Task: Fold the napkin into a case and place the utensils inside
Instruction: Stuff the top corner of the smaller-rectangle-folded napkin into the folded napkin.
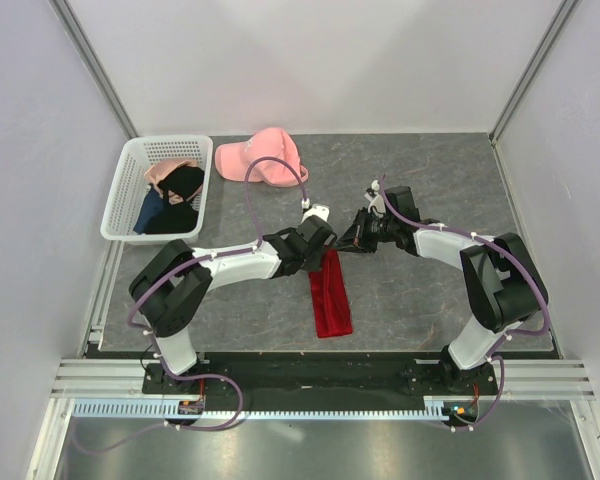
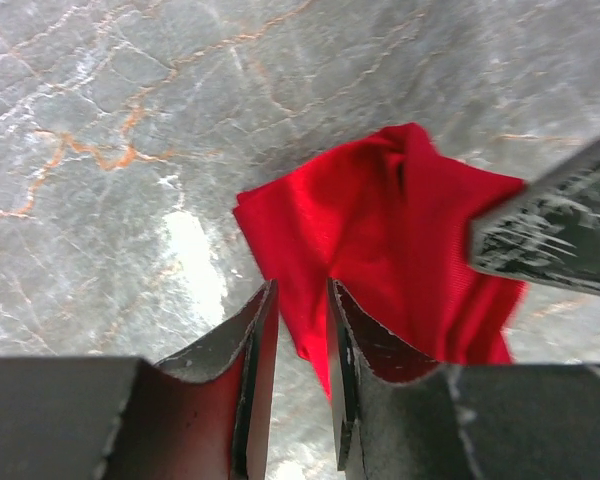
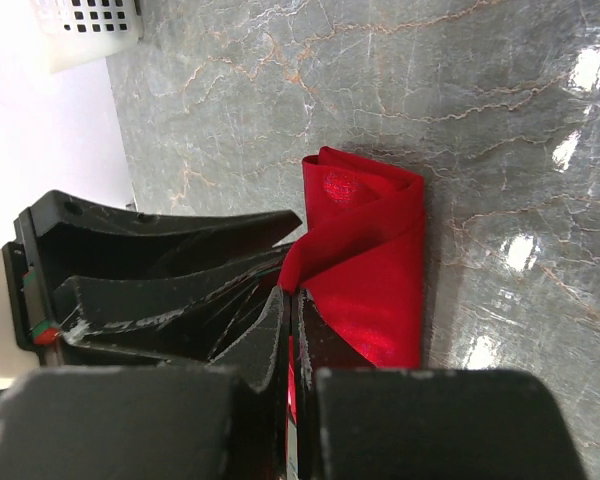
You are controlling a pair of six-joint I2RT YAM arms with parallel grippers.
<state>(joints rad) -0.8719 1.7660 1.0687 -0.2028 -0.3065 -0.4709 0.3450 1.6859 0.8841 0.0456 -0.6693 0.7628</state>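
Observation:
The red napkin (image 1: 331,300) lies on the grey table as a narrow folded strip running toward the near edge. Both grippers meet at its far end. My left gripper (image 1: 325,243) (image 2: 302,288) stands open, and a loose corner of the napkin (image 2: 380,220) hangs in the gap without being pinched. My right gripper (image 1: 352,240) (image 3: 291,293) is shut on a lifted edge of the napkin (image 3: 375,260). The far end of the cloth is raised and rumpled. The utensils are out of view.
A white basket (image 1: 120,200) with dark garments stands at the back left. A pink cap (image 1: 260,155) lies behind the grippers. White walls enclose the table on three sides.

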